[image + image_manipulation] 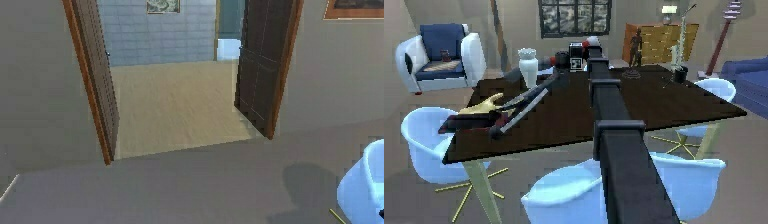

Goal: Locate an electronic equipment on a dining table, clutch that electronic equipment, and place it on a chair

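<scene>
The table is being reached over, and a chair is being left for later. Whether the jaws are carrying anything cannot be told.

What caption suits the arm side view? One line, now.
Arm extends over a dark dining table bearing a white vase, ringed by pale blue chairs.

Grey walls flanking open dark wooden doors, tan floor beyond. Arm side view: wooden dresser upper right, blue armchair upper left.
</scene>
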Motion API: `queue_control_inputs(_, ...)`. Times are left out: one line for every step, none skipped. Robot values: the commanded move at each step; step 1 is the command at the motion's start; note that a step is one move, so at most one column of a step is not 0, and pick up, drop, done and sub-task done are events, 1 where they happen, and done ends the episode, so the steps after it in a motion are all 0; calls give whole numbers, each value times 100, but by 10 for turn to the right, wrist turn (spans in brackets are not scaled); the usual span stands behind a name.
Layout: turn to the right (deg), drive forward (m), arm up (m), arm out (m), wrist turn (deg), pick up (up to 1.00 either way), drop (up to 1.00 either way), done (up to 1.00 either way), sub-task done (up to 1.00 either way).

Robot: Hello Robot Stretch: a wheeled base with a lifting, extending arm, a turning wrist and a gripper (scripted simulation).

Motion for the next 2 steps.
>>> queue_control_inputs(0, 0, 0, 0, -180, 0, 0, 0, 0)
queue_control_inputs(0, 0, 0, -42, 0, 0, 0, 0, 0)
